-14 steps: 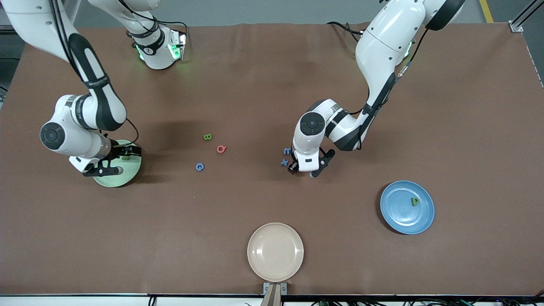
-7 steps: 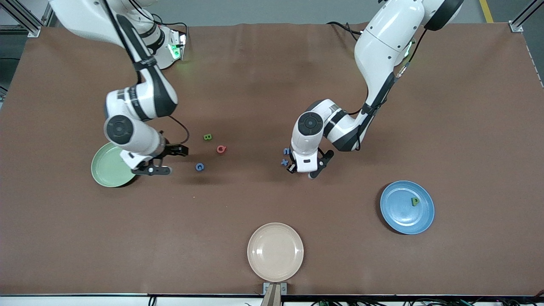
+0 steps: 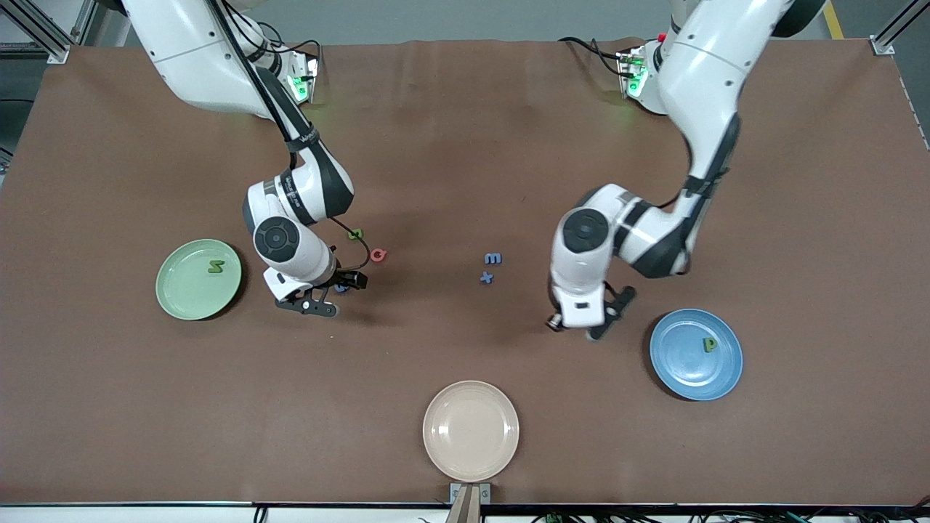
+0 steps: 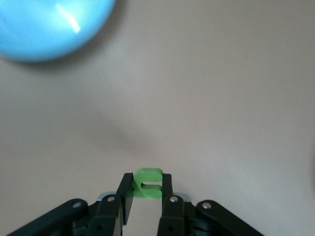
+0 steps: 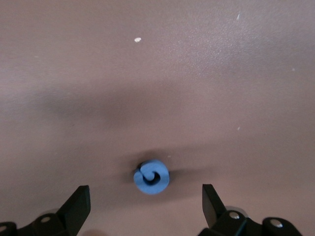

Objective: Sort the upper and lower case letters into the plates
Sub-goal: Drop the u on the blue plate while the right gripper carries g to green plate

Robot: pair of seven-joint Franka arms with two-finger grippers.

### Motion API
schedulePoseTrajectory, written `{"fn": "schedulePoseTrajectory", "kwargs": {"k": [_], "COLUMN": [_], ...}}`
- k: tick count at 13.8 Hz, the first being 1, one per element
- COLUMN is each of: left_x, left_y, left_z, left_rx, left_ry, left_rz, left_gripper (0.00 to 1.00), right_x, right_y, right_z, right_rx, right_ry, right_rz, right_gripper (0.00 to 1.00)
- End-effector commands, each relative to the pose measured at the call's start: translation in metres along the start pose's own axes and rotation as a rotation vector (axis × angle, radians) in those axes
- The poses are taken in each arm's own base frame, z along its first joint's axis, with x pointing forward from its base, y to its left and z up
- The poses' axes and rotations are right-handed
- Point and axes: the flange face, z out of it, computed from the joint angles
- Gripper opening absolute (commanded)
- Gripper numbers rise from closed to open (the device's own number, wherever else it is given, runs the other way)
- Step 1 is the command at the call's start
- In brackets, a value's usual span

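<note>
Plates for the sorting sit at two ends of the tabletop in the front view. The mint green plate (image 3: 182,290) is at about nine o'clock and the blue plate (image 3: 679,363) at about four o'clock. A beige plate (image 3: 471,430) lies at six o'clock, close to the camera's edge.

A dark green letter (image 3: 216,266) lies in the mint plate toward its one o'clock. A green P (image 3: 709,344) lies in the blue plate, also toward its one o'clock.

The left claw (image 3: 575,328) hangs over bare tabletop just beside the blue plate, at that plate's ten o'clock. Its wrist view shows the fingers pinched on a small bright green letter (image 4: 146,183).

The right claw (image 3: 333,292) is spread wide over a blue letter (image 3: 341,288). In its wrist view that curled blue piece (image 5: 151,176) lies flat on the tabletop between the two fingers (image 5: 78,206), touching neither. The mint plate is at this claw's nine o'clock, well apart.

A red letter (image 3: 378,254) and a green B (image 3: 354,234) lie near the claw, at its one o'clock. A blue m (image 3: 492,258) and a blue x (image 3: 486,277) lie close together near the tabletop's middle, between the two claws.
</note>
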Motion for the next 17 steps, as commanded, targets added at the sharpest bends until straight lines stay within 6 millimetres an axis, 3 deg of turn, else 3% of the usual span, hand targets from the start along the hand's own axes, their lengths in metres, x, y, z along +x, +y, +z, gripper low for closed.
{"fn": "schedulePoseTrajectory", "kwargs": {"k": [1,6,7,8,9,10,11,13,17], "left_x": [0.067,0.153,0.160,0.162,0.161,0.160,0.158,0.148,0.067], "left_y": [-0.036,-0.097,-0.103,-0.106,-0.107,-0.106,-0.104,-0.095,-0.042], "left_z": [-0.008,0.023,0.028,0.036,0.041,0.039,0.037,0.030,-0.005], "left_rx": [0.048,0.099,0.102,0.110,0.114,0.112,0.108,0.094,0.024], "left_ry": [0.010,-0.029,-0.039,-0.050,-0.056,-0.054,-0.053,-0.052,-0.102], "left_rz": [0.118,0.277,0.282,0.280,0.274,0.266,0.269,0.257,0.188], "left_gripper": [0.00,0.02,0.12,0.47,0.76,0.95,1.00,1.00,1.00], "right_x": [0.006,0.006,0.005,0.005,0.006,0.006,0.006,0.005,0.006], "right_y": [0.002,-0.001,0.000,0.000,0.002,0.003,0.002,0.002,0.002], "right_z": [0.003,0.017,0.018,0.018,0.019,0.019,0.020,0.020,0.019], "right_rx": [0.003,0.005,0.003,0.002,0.000,0.000,0.000,0.001,0.002], "right_ry": [-0.003,0.001,-0.001,-0.004,-0.008,-0.008,-0.007,-0.005,-0.004], "right_rz": [0.029,0.025,0.025,0.027,0.031,0.030,0.030,0.030,0.031], "right_gripper": [0.95,0.74,0.69,0.64,0.58,0.54,0.51,0.47,0.36]}}
